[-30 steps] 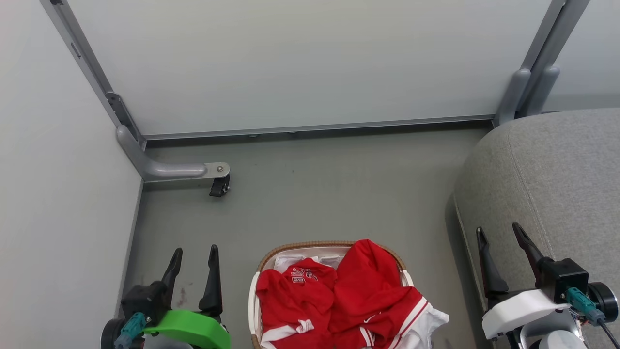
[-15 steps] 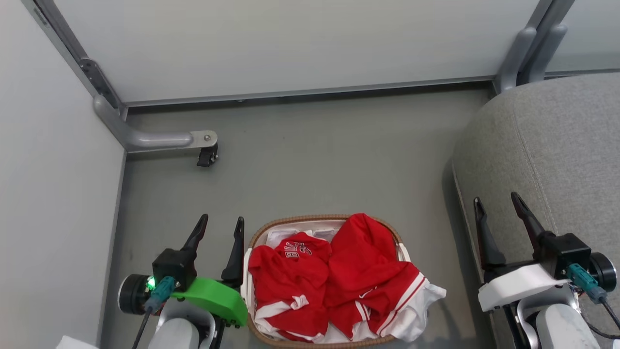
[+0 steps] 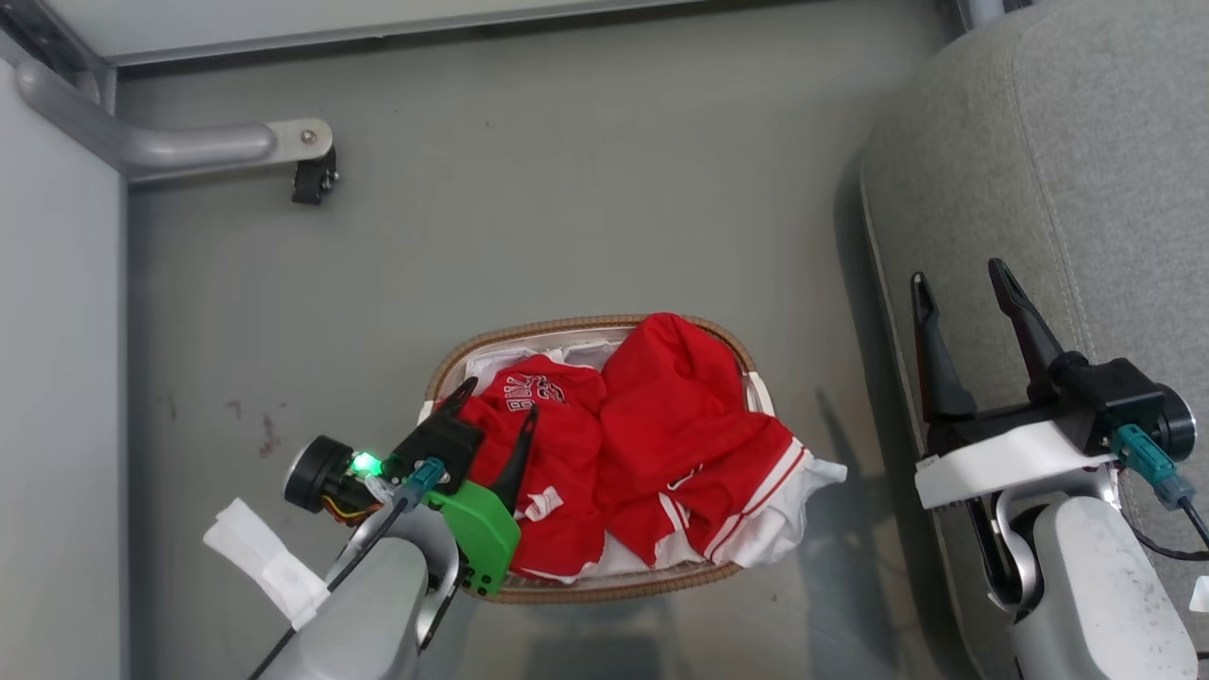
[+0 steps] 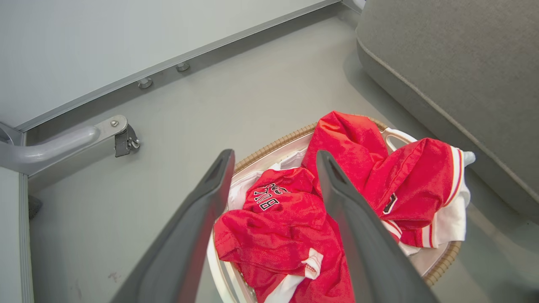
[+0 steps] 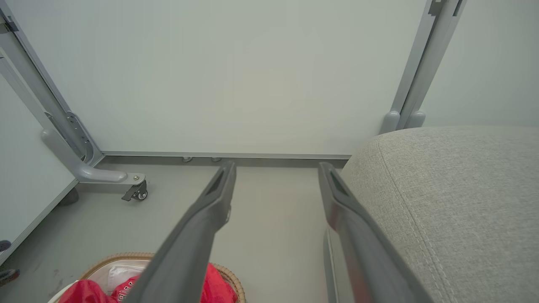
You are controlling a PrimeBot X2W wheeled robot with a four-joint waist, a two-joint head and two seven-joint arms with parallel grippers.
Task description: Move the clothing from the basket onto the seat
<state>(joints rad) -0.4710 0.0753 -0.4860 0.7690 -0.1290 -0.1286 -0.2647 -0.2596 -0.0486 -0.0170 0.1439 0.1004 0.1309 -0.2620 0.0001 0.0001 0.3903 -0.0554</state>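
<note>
Hovering the left gripper (image 3: 498,399) over the left end of the oval white slatted basket (image 3: 576,323) with its brown woven rim, two long dark fingers spread wide, pinching nothing. Showing the crumpled red sports garments (image 3: 661,425) with white trim heaped inside that basket on the grey floor (image 3: 567,189), one white-edged hem spilling over the rim towards the large grey fabric-upholstered seat (image 3: 1086,142). Poising the right gripper (image 3: 957,272) at the seat's rounded edge, fingers likewise splayed, empty.
</note>
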